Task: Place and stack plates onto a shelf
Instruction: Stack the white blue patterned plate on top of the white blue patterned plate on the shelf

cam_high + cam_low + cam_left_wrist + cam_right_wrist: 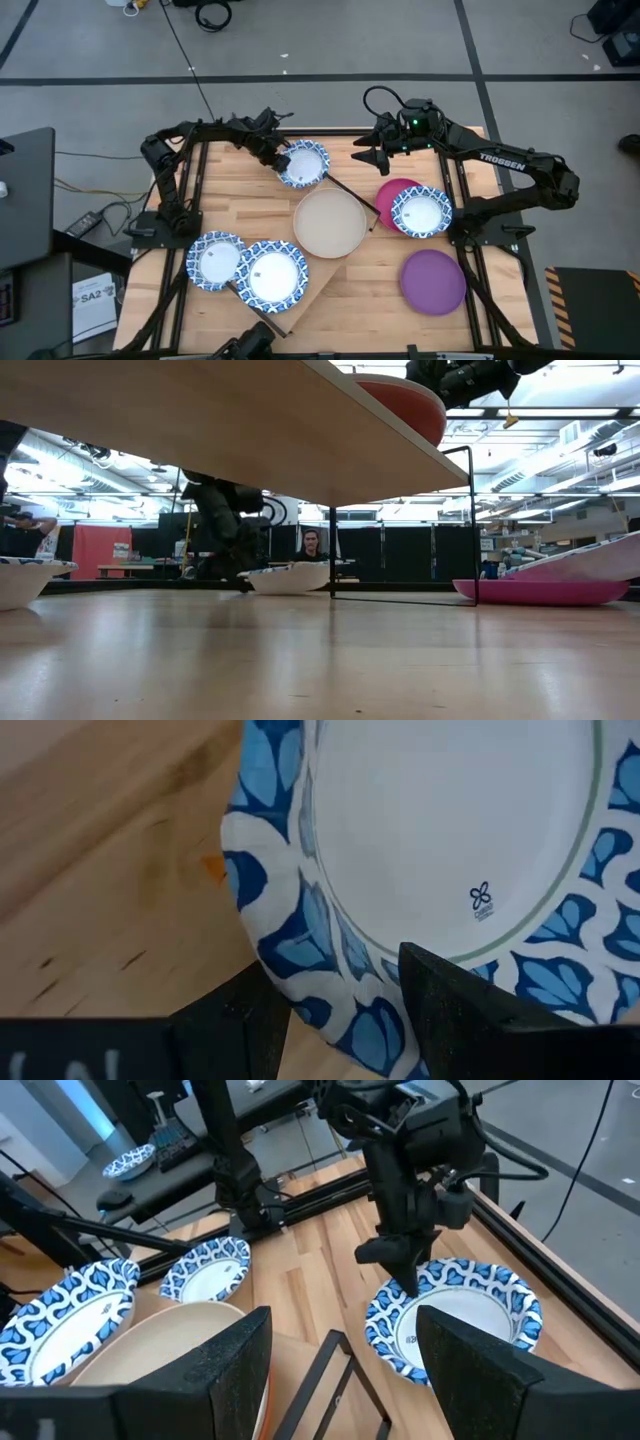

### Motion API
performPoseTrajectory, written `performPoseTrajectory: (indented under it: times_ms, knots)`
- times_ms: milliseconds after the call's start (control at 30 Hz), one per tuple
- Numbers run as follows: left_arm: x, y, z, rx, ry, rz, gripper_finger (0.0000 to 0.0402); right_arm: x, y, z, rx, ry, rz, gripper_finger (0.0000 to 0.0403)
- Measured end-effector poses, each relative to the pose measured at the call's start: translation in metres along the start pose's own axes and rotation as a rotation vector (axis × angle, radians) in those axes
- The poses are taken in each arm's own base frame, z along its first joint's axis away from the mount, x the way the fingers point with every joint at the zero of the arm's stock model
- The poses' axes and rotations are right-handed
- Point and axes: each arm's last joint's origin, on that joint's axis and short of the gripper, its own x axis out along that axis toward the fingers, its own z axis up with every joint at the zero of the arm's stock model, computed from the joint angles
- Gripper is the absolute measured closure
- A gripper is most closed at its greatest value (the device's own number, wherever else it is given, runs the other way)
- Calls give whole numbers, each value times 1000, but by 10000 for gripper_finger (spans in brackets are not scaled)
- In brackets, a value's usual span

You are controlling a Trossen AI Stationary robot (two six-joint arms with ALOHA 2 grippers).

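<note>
The left gripper [340,1010] had its open fingers around the rim of a white paper plate with a blue patterned rim [303,164], just beyond the far end of the long light-wood shelf [310,275]. If gripped with so shallow a bite, the plate could have slipped or tilted on lifting. The right gripper [372,157] hovered spread and empty nearby, risking a collision.

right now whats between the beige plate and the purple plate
Nothing stands between them. The high view shows a bare strip of tabletop separating the beige plate from the purple plate; the magenta plate sits farther back, off that line.
</note>
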Motion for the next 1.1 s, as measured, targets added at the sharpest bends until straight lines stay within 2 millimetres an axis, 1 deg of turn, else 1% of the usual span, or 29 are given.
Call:
performPoseTrajectory:
  times_ms: [333, 433, 1100]
  knots:
    - [0, -1, 1, 6, -10, 2, 212, 0, 0, -2, 8, 17, -3, 149]
    - [-1, -1, 1, 6, -12, 15, 218, 0, 0, -2, 11, 23, -4, 149]
    - [-2, -1, 1, -11, -14, 5, 349, 0, -1, -3, 15, 30, -6, 149]
